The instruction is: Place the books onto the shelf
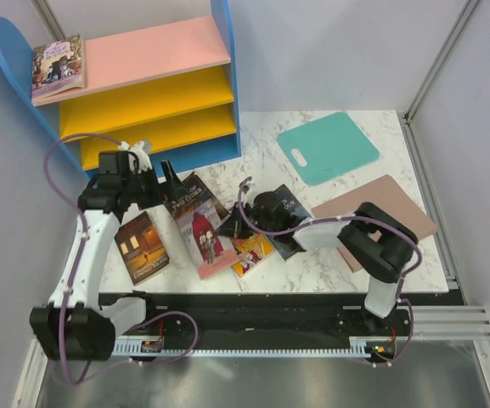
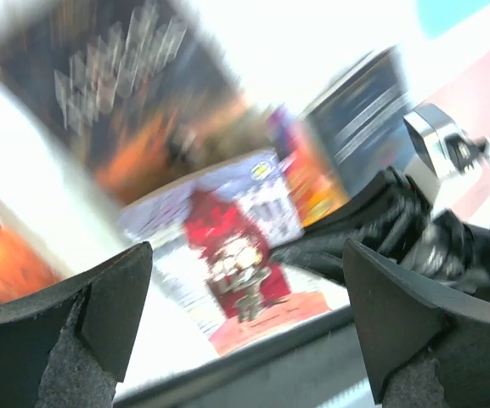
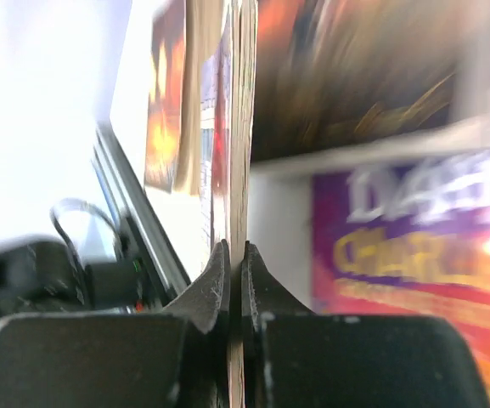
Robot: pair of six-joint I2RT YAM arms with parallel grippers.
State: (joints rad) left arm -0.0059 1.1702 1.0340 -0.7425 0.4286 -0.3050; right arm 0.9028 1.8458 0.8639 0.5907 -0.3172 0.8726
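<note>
Right wrist view showed us the right claw [image 3: 234, 259] pinching the red book [image 3: 243, 93] by its thin edge, maybe so it could tip up off the table [image 1: 261, 136]. Our left claw [image 2: 245, 327] was spread wide just left of it, holding nothing. One book [image 1: 58, 66] lay on the shelf [image 1: 160, 51], and the pink top had free room to its right.

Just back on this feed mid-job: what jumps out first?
The shelf, blue-sided with pink and yellow boards, stands at the far left of the table, with one book lying on its pink top. In front of it the other books lie fanned out, and the right gripper is pinched shut on the red book at its edge. The left gripper hangs open nearby.
</note>
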